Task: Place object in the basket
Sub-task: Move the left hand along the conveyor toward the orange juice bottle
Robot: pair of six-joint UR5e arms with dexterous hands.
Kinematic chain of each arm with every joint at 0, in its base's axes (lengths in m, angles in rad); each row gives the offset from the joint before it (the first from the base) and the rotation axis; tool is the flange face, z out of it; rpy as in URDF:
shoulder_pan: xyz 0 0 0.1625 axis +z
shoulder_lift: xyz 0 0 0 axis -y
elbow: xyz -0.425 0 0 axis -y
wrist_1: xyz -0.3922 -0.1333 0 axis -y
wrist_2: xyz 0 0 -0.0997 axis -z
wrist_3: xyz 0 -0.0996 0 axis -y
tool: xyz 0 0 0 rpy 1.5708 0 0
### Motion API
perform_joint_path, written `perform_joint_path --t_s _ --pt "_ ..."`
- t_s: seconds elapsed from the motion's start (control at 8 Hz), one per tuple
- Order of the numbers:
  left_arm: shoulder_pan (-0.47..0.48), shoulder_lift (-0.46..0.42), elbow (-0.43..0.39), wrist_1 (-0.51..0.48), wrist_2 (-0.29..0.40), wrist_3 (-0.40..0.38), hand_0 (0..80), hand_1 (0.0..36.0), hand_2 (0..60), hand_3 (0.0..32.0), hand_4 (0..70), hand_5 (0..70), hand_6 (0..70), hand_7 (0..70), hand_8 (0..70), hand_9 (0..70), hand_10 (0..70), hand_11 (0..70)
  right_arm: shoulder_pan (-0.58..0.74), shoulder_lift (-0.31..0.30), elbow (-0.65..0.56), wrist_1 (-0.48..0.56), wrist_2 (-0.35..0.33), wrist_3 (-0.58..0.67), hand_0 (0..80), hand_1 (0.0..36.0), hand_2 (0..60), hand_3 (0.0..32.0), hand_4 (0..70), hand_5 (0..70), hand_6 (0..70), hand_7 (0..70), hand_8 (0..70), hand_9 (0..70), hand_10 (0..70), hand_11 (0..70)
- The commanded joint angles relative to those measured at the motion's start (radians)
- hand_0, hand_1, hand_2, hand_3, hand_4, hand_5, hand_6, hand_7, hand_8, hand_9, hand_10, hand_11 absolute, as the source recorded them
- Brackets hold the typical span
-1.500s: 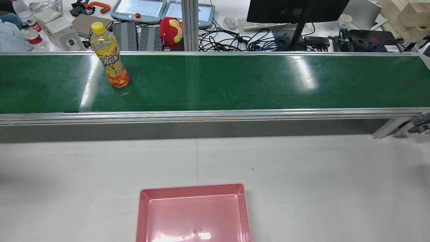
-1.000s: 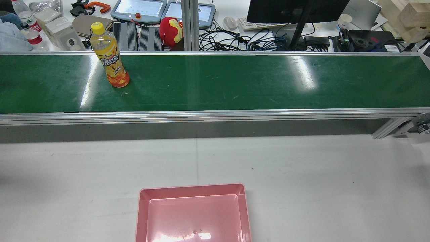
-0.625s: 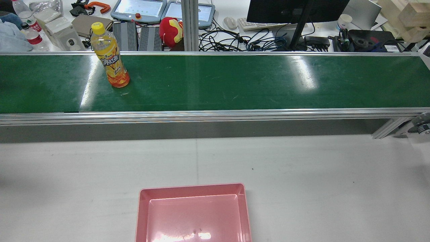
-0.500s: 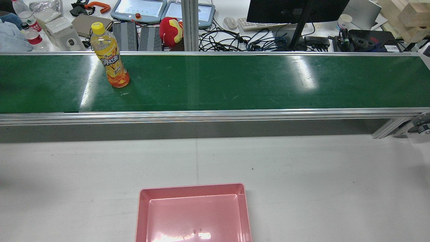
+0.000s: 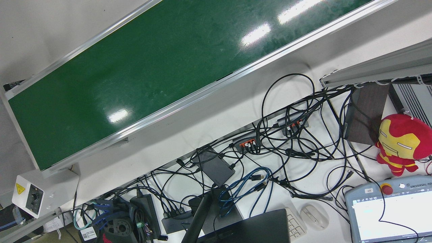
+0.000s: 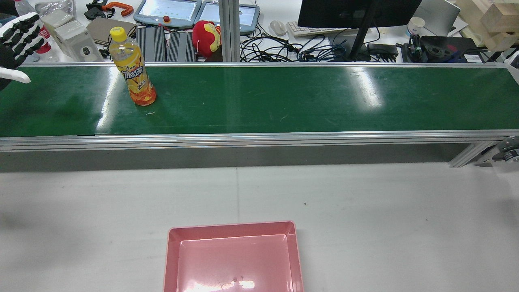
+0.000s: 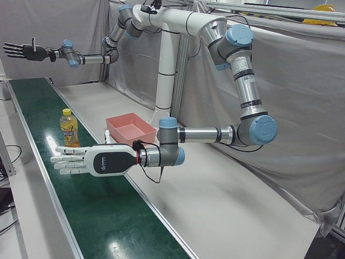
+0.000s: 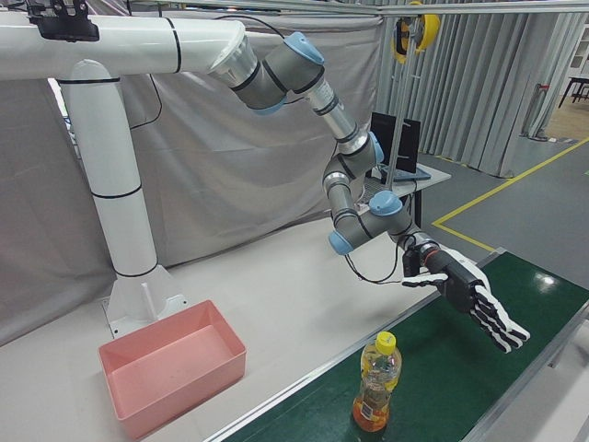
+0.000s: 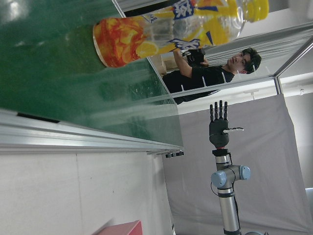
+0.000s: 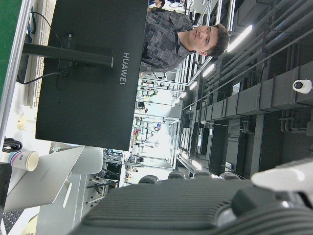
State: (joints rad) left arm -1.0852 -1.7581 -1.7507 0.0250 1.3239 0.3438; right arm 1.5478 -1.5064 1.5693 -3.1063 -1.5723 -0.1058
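An orange juice bottle [image 6: 134,69] with a yellow cap stands upright on the green conveyor belt [image 6: 284,101]. It also shows in the left-front view [image 7: 68,128], right-front view [image 8: 375,387] and left hand view [image 9: 166,29]. My left hand [image 6: 16,44] is open and flat, fingers spread, above the belt to the bottle's side and apart from it; it also shows in the left-front view [image 7: 89,160] and right-front view [image 8: 469,295]. My right hand [image 7: 24,51] is open, held high over the belt's far end, far from the bottle. The pink basket [image 6: 233,259] is empty.
The basket stands on the white table [image 6: 365,211] in front of the belt. Behind the belt lie cables [image 5: 270,141], a monitor [image 6: 357,12], teach pendants, a red plush toy [image 6: 206,36] and water bottles. A person stands beyond the belt [image 9: 210,73].
My left hand has come into the rear view at the far left edge, above the belt. The bottle and the basket have not moved.
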Motion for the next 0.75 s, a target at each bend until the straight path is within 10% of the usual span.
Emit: perform_joint_path --t_s 0.0,0.62 --pt "0.06 -0.075 -0.001 0.059 -0.006 0.044 55.2 9.3 0.0 0.0 4.0 15.8 0.0 0.0 1.8 3.3 3.0 6.2 0.0 0.0 0.0 0.0 0.0 0.0 0.0 0.0 0.0 0.0 0.0 0.0 0.0 0.0 0.0 0.0 0.0 0.0" --pt "0.142 -0.217 0.046 0.137 -0.005 0.063 54.6 9.4 0.0 0.0 5.5 17.5 0.0 0.0 2.1 3.9 3.5 6.8 0.0 0.0 0.002 0.0 0.0 0.0 0.0 0.0 0.0 0.0 0.0 0.0 0.0 0.0 0.0 0.0 0.0 0.0"
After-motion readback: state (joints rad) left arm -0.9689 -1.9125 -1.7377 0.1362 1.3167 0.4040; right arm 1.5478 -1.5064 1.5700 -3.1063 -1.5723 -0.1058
